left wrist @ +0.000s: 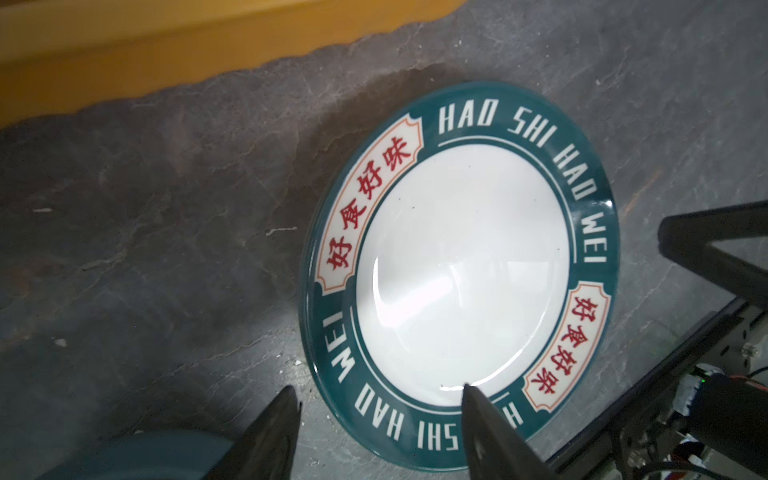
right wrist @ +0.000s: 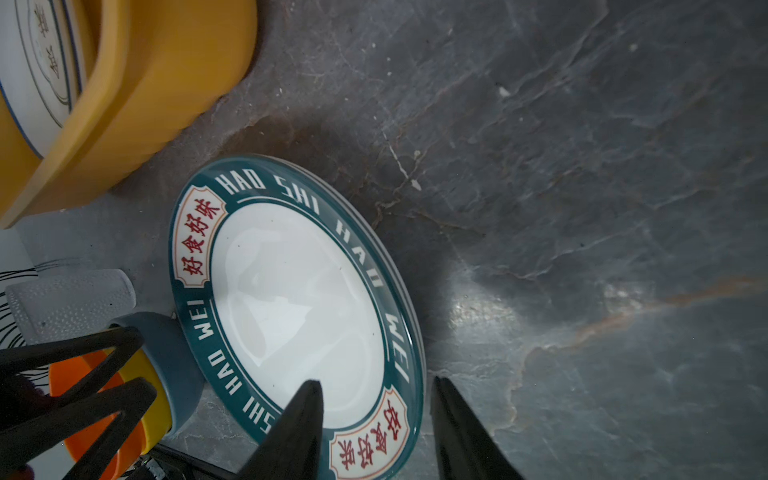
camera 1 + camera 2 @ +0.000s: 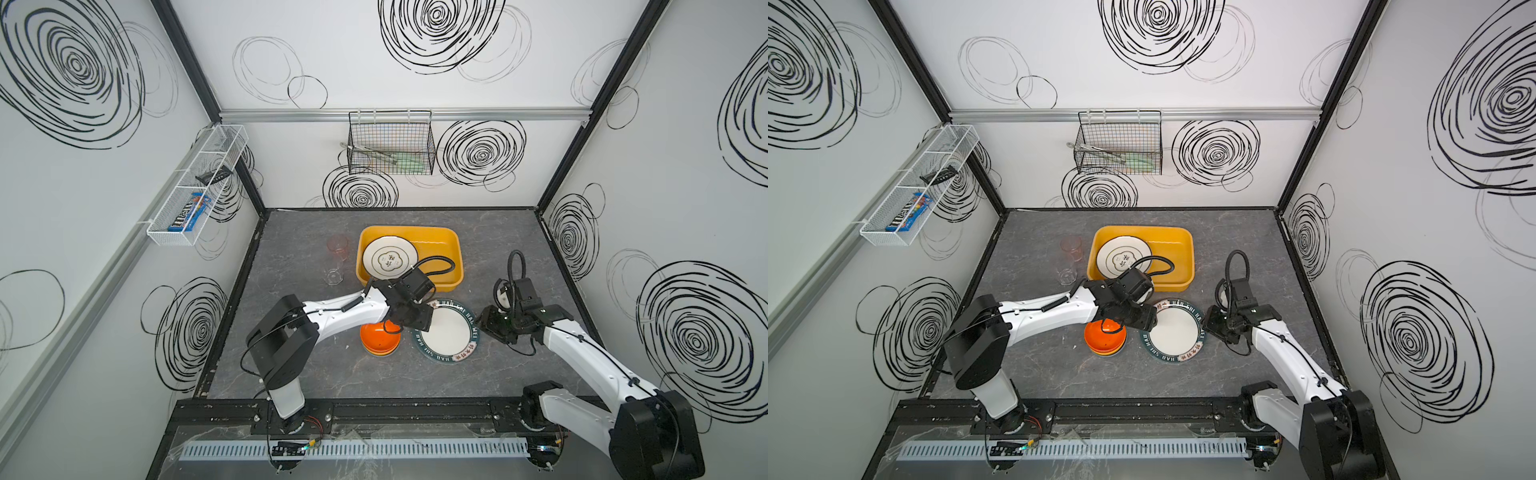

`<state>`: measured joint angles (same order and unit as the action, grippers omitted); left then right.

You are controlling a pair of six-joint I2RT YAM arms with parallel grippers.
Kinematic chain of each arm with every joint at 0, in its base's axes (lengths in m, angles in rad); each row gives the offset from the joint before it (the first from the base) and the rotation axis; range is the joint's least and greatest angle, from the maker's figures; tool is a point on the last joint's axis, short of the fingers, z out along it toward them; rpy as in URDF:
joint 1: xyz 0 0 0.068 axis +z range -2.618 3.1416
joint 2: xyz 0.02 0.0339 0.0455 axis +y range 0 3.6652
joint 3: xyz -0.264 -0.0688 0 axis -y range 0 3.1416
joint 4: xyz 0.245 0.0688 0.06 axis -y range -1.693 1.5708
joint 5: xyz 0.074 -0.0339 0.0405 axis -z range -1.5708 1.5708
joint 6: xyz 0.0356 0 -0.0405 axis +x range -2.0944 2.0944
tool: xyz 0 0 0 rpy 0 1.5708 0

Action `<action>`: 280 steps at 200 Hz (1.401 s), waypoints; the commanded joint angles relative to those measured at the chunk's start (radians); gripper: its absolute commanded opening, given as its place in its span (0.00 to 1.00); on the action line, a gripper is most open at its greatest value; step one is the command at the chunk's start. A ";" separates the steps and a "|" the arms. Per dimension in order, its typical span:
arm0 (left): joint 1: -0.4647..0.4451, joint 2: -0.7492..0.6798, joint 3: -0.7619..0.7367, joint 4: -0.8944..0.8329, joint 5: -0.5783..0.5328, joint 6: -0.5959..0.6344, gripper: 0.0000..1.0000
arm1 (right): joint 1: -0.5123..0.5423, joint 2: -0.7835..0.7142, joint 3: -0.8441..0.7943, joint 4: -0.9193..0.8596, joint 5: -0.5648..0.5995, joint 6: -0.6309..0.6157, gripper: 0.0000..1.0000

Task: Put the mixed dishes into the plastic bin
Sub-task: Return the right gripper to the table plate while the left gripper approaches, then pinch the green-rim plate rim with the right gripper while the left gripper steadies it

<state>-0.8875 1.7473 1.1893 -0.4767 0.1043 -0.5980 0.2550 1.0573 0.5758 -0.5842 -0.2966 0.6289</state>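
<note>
While the green-rimmed plate lies on the grey table just in front of the plastic bin, both arms close in on it from opposite sides. The left gripper hangs over the plate's left edge with its jaws apart, one finger above the white well, the other above the table, the rim between them unpinched. The right gripper stands likewise at the right edge, jaws parted astride the rim, holding nothing. A white plate with dark characters sits inside the bin at its left end. The stacked bowls, orange uppermost, rest just left of the green-rimmed plate. The pinkish cup and clear cup are beside the bin's left wall
</note>
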 commanded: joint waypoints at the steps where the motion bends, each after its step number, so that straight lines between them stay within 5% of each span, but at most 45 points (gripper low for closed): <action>1: -0.009 0.031 0.033 -0.009 -0.015 0.012 0.65 | -0.005 0.008 -0.017 0.014 -0.002 0.019 0.48; 280: -0.019 0.121 0.029 0.041 0.045 0.001 0.56 | -0.005 0.092 -0.103 0.155 -0.064 0.015 0.49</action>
<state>-0.8967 1.8442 1.2064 -0.4408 0.1303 -0.5980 0.2546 1.1465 0.4885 -0.4419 -0.3542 0.6323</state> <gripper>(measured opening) 0.563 0.493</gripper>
